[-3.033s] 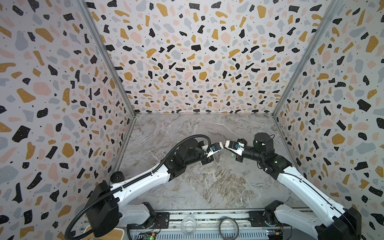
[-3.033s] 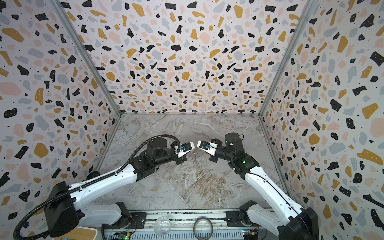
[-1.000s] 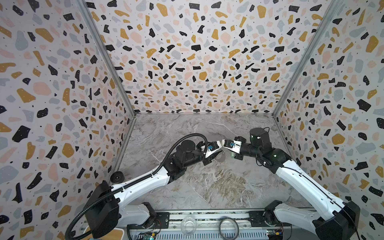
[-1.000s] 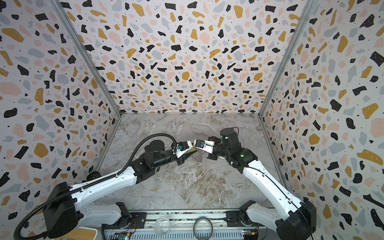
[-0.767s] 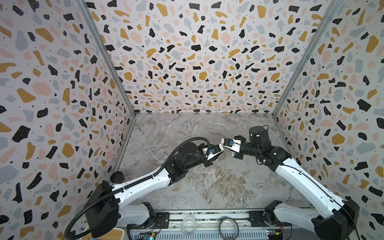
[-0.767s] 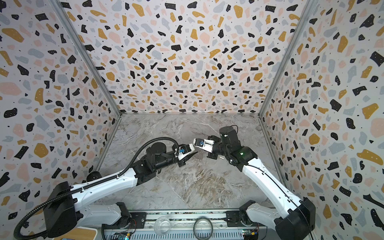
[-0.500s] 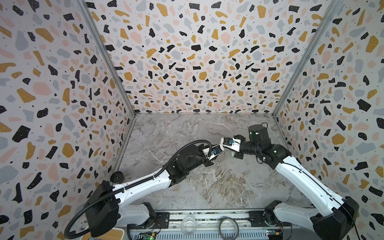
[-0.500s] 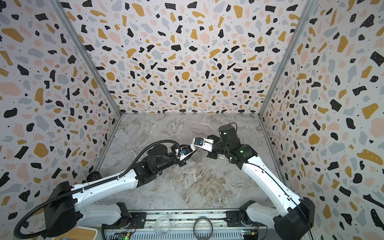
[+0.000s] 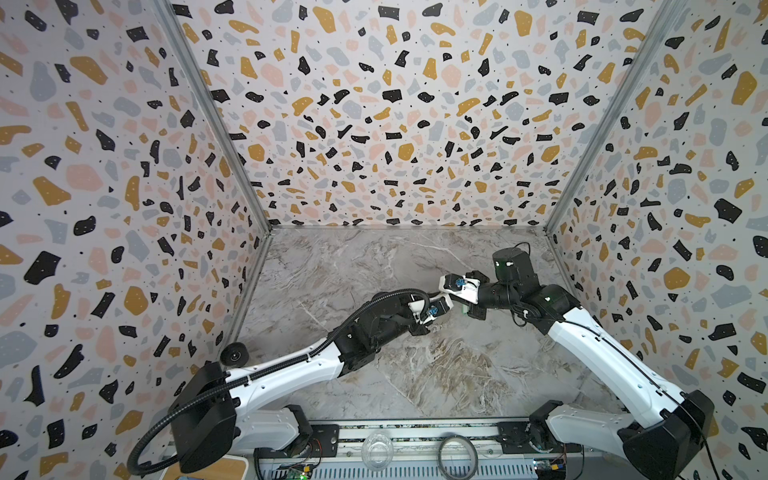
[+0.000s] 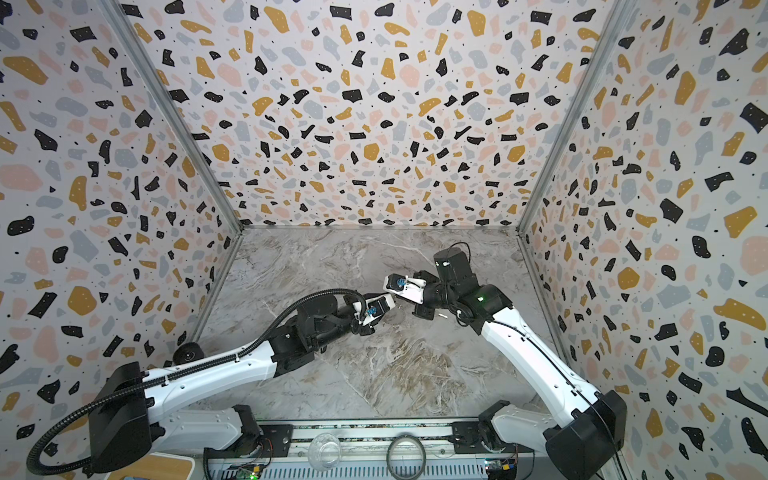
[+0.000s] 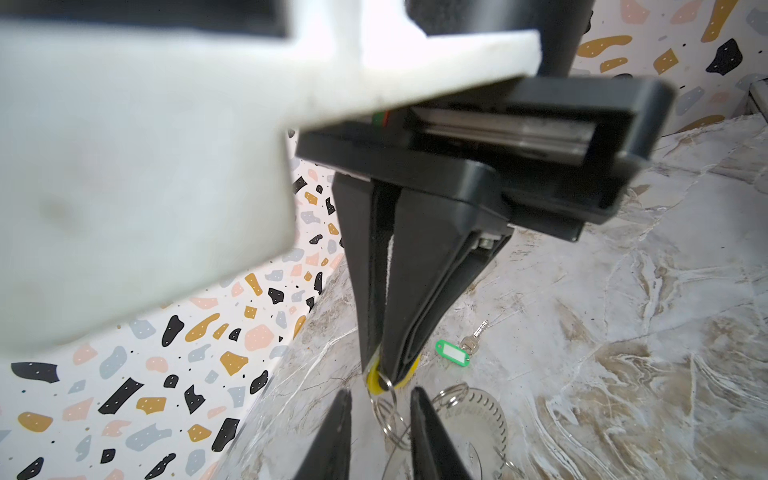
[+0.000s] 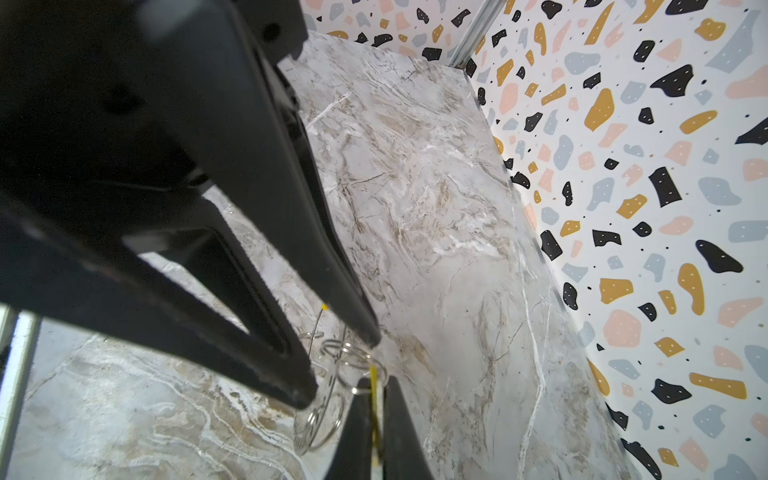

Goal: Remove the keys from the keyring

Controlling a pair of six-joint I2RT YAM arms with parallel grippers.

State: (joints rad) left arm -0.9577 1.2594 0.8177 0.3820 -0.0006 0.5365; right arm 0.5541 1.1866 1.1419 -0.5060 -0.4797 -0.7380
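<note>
In both top views the arms meet over the grey marble tabletop [image 9: 415, 374]. Left wrist view: left gripper [image 11: 381, 390] spread astride small silvery split rings [image 11: 390, 419]; right gripper [image 11: 386, 370] pinching a flat yellow plastic key tag [image 11: 373, 380]; green-tagged silvery key [image 11: 455, 352] lying loose near the thin wire keyring [image 11: 486, 399]. Right wrist view: tag clamped edge-on, left fingers apart.

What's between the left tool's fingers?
In both wrist views: small silvery rings, dangling from the yellow tag the right tool pinches.
</note>
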